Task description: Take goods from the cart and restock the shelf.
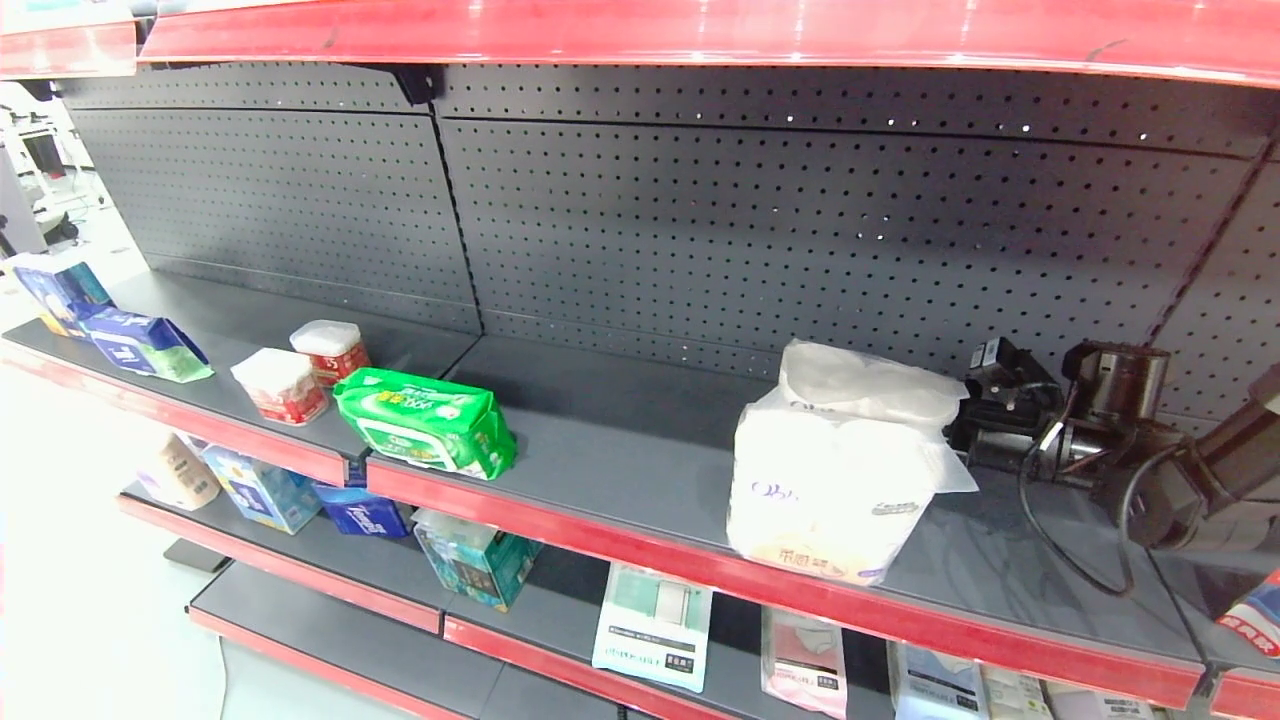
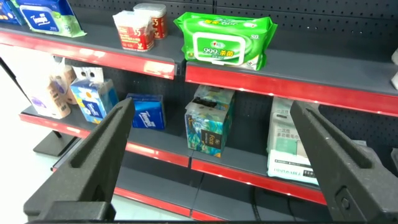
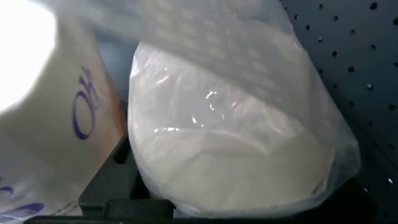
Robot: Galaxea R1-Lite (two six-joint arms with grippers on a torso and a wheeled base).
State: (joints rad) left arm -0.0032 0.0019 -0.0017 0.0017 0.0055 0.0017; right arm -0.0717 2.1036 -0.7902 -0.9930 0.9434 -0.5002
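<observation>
A white tissue pack (image 1: 830,480) stands on the grey middle shelf (image 1: 620,440) near its red front edge, a second white pack behind it to the right. My right gripper (image 1: 972,408) holds that second pack, from the right. The right wrist view looks straight at the pack's clear wrapping (image 3: 230,143). My left gripper (image 2: 211,106) is open with nothing between its fingers, held in front of the lower shelves. A green wet-wipe pack (image 1: 425,420) (image 2: 224,40) lies on the same middle shelf, further left.
Two small tubs with red labels (image 1: 280,385) (image 1: 330,350) and blue packs (image 1: 145,345) sit left of the green pack. Boxes and packets (image 1: 475,560) (image 2: 208,121) line the lower shelves. Bare shelf lies between the green pack and the white packs.
</observation>
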